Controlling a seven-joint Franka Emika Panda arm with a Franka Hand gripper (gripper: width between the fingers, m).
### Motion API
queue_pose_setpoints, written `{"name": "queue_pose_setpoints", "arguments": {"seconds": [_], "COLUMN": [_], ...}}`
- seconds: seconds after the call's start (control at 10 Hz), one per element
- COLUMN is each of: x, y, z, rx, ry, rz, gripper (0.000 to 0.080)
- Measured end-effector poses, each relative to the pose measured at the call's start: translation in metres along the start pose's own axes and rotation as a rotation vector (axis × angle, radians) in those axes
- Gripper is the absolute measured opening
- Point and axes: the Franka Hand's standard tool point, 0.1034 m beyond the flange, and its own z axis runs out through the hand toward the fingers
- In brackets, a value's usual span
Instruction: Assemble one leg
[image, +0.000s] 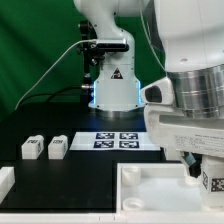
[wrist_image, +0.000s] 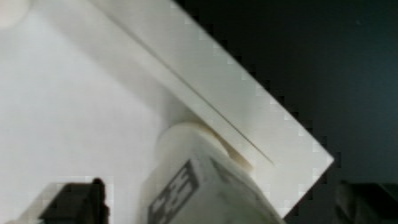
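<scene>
Exterior view: gripper (image: 206, 170) hangs low over tray (image: 140, 168), at tray corner toward exterior view's right. Leg (image: 213, 181) is under it, tag visible.

Wrist view: leg (wrist_image: 199, 178) stands just beside rim of tray (wrist_image: 222, 90), next to dark finger (wrist_image: 75, 203). Gap shows between them, so not gripped (second finger also visible).

Leg looks light, stiff, smooth plastic. Better to take it on flat sides, mid-height.

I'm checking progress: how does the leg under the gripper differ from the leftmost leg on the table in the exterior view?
Under the gripper, the near leg sits at the tray edge; the leftmost leg lies on the black table, apart from the tray. The near leg is partly hidden by the gripper; the leftmost leg shows fully. Both are small white blocks with black-and-white tags.
</scene>
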Motion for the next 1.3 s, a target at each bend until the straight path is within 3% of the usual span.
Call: {"name": "queue_pose_setpoints", "arguments": {"seconds": [0.1,0.3,0.5,0.6,0.7,0.8,0.9,1.2,1.3], "x": [0.000,0.011,0.012,0.013,0.012,0.011,0.012,0.014,0.014], "y": [0.001,0.003,0.000,0.001,0.000,-0.001,0.000,0.002,0.004], "z": [0.000,-0.008,-0.008,-0.008,-0.008,-0.007,-0.007,-0.010,-0.008], "rx": [-0.005,-0.067,-0.064,-0.064,-0.059,-0.051,-0.049,-0.040,-0.024], "ry": [0.001,0.028,0.048,0.049,0.048,0.048,0.049,0.053,0.049], "rz": [-0.132,-0.470,-0.524,-0.524,-0.473,-0.363,-0.298,0.175,0.445], "gripper": [0.0646,0.0649,0.0649,0.0529,0.0529,0.0346,0.0294,0.0294,0.0294]}}
